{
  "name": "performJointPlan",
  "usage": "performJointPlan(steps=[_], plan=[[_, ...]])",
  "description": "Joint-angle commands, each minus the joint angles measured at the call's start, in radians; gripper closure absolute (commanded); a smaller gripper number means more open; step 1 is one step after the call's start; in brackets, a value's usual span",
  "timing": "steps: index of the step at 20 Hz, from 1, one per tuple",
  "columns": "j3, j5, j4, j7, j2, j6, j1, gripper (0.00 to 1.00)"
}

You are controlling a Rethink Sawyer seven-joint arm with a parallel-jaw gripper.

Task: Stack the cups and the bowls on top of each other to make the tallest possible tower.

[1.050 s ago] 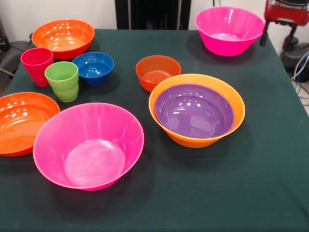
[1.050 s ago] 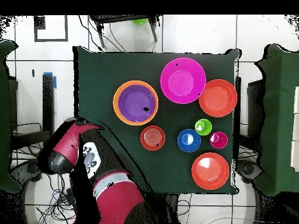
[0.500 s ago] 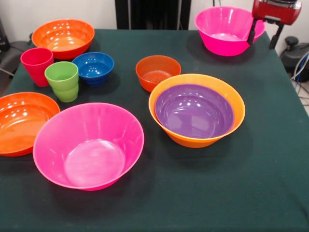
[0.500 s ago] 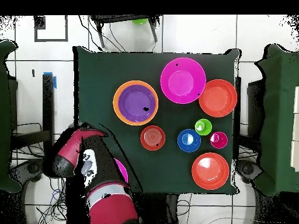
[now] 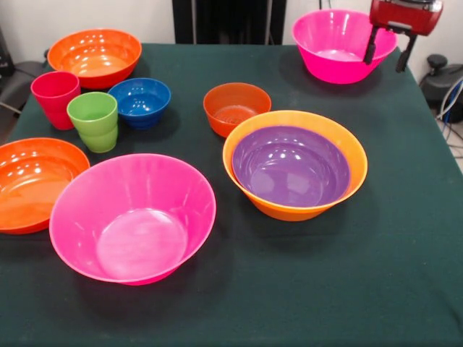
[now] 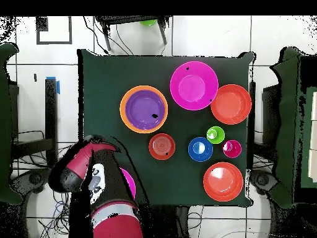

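Observation:
My gripper (image 5: pixel 386 52) hangs open at the right rim of the far hot pink bowl (image 5: pixel 336 45), one finger (image 5: pixel 371 46) in front of the rim and the other outside it; nothing is held. A purple bowl (image 5: pixel 291 165) sits nested in the large orange bowl (image 5: pixel 300 211). A second hot pink bowl (image 5: pixel 132 217) stands upright at the front. The red cup (image 5: pixel 54 97) and green cup (image 5: pixel 94 120) stand beside the small blue bowl (image 5: pixel 139 101). No tower shows in either view.
A small red-orange bowl (image 5: pixel 236 107) sits mid-table. Two shallow red-orange bowls stand at the far left (image 5: pixel 94 52) and left edge (image 5: pixel 29 182). From above, my arm (image 6: pixel 93 180) covers most of the pink bowl (image 6: pixel 129 183) at the table's corner.
The gripper has come in from the right side of the front view to the far pink bowl's rim. From above, the arm has swung off that bowl's right edge.

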Motion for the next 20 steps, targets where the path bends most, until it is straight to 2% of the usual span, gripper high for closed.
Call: performJointPlan(steps=[1,6,14,20], plan=[[-0.019,0.056,0.087,0.034,-0.006,-0.006,-0.018,0.00],[-0.023,0.072,0.106,0.012,-0.015,-0.011,-0.025,0.00],[-0.077,0.033,0.073,0.060,0.074,-0.098,0.013,0.00],[-0.111,0.031,0.065,0.051,0.130,-0.148,0.019,0.00]])
